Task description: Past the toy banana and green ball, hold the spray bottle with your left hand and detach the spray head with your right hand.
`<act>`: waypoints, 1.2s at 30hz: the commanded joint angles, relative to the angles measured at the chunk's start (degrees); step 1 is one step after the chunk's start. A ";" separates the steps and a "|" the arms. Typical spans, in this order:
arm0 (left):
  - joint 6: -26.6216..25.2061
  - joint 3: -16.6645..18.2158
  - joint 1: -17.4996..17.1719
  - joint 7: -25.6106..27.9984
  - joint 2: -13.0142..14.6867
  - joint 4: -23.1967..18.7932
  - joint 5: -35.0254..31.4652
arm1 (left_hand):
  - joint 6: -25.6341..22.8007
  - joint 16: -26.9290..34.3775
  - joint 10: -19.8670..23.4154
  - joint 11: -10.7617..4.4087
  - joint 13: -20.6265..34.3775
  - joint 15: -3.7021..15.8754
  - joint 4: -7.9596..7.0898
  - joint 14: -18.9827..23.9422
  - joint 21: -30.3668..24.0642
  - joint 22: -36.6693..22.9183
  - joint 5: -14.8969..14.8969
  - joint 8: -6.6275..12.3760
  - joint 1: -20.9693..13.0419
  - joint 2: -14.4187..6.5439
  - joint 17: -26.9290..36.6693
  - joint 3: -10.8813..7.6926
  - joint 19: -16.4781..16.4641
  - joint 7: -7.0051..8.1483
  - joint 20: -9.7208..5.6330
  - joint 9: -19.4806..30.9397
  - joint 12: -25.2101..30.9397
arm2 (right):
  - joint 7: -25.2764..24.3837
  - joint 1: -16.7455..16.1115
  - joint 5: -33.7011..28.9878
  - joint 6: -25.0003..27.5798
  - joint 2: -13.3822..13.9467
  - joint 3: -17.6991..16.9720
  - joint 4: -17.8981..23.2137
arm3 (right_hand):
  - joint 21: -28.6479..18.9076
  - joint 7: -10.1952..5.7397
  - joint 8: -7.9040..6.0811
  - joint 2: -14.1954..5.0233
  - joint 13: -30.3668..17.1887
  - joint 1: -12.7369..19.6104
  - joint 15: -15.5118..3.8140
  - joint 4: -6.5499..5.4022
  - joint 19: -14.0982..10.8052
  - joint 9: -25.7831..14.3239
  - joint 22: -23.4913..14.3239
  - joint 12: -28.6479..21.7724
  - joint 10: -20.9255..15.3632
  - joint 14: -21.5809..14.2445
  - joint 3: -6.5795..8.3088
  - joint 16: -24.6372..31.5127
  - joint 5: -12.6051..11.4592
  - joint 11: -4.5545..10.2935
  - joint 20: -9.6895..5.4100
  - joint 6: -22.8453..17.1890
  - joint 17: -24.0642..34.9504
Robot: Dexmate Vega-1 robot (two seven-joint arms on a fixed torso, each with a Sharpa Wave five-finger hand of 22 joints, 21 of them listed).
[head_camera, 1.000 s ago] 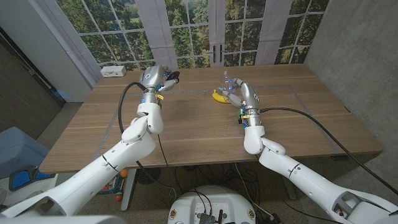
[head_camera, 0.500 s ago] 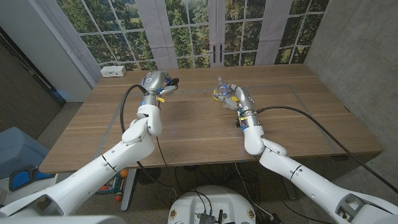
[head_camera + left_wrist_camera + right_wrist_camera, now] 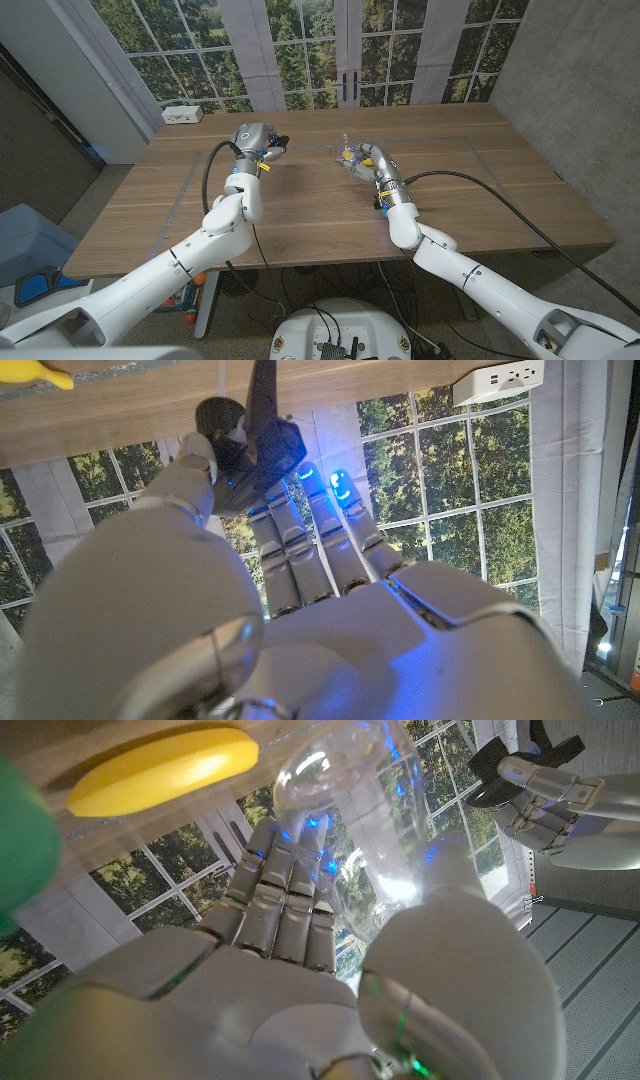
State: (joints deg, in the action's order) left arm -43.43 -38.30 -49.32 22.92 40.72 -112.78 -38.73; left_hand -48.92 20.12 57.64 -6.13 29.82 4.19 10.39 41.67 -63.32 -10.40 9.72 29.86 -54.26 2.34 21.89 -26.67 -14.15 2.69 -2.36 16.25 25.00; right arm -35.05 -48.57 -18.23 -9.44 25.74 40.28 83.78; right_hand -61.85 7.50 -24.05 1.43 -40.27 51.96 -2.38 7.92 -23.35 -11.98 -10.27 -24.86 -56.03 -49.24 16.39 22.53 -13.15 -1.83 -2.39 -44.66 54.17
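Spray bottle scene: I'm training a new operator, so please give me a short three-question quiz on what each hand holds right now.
1. True or false: the left hand holds the black spray head apart from the clear bottle.
2. What does the right hand hold? A) a green ball B) the clear bottle C) nothing
3. Fill in: the yellow toy lying on the table is a ____.
Key: 1 true; 2 B; 3 banana.

banana (image 3: 160, 770) beside ball (image 3: 25, 830), seemingly touching
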 commanded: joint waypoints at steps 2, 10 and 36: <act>-4.99 -6.94 3.94 -4.20 -0.30 3.99 -7.73 | -3.35 -0.21 6.55 -6.18 0.11 9.66 -0.20 -0.51 0.08 0.01 0.27 -0.21 -8.61 -7.80 -0.06 0.25 0.32 2.90 -3.14 -0.25 -0.15 | 4.14 0.66 3.46 -1.08 -0.83 0.45 -1.74 | -0.20 -14.93 0.16 -7.98 0.04 7.10 -9.93 -0.17 0.62 -0.01 -0.15 0.20 -10.56 2.99 0.70 -0.72 0.11 10.92 -6.28 -16.42 -0.56; -6.39 -9.50 5.64 -7.51 -0.88 6.21 -10.91 | -3.39 -0.37 6.53 -6.20 0.00 9.66 -0.25 -0.57 0.28 0.04 0.33 -0.44 -8.69 -7.81 -0.28 0.34 0.62 2.96 -3.03 -0.52 -0.53 | 5.25 0.89 4.24 -1.41 -0.97 0.71 -2.43 | -0.10 -15.57 0.25 -7.75 0.20 6.67 -9.84 -0.38 1.16 -0.02 -0.13 0.59 -10.38 3.42 0.49 -1.82 0.15 11.01 -6.40 -16.59 -1.54; -9.18 -16.65 12.40 -35.04 0.86 7.02 -24.09 | 8.14 -8.91 -16.73 -5.90 -12.85 8.54 -2.67 -10.78 11.06 0.36 0.19 -15.92 12.27 -0.06 -8.12 8.06 6.76 5.33 1.54 -5.50 -14.97 | 6.70 1.27 5.44 -1.89 -1.18 0.93 -3.97 | 0.03 -15.60 1.15 -8.26 0.21 6.02 -9.81 -0.79 1.75 -0.20 -0.05 2.25 -8.75 4.04 0.54 -4.30 0.10 11.40 -6.22 -15.12 -4.12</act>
State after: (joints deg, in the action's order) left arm -52.25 -52.10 -40.03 -1.23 40.71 -105.59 -57.42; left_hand -43.19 12.09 46.16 -12.21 18.43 3.28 7.97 33.49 -53.98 -9.85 9.95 16.30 -44.93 0.13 14.70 -19.40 -8.48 7.47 -1.39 10.69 11.04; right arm -29.39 -47.53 -13.53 -11.64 24.65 41.04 80.42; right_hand -61.85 7.45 -22.93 1.41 -39.80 51.94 -3.08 7.90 -21.76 -12.00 -10.09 -22.78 -55.46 -48.48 16.38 18.34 -13.02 -0.68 -2.35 -44.61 50.11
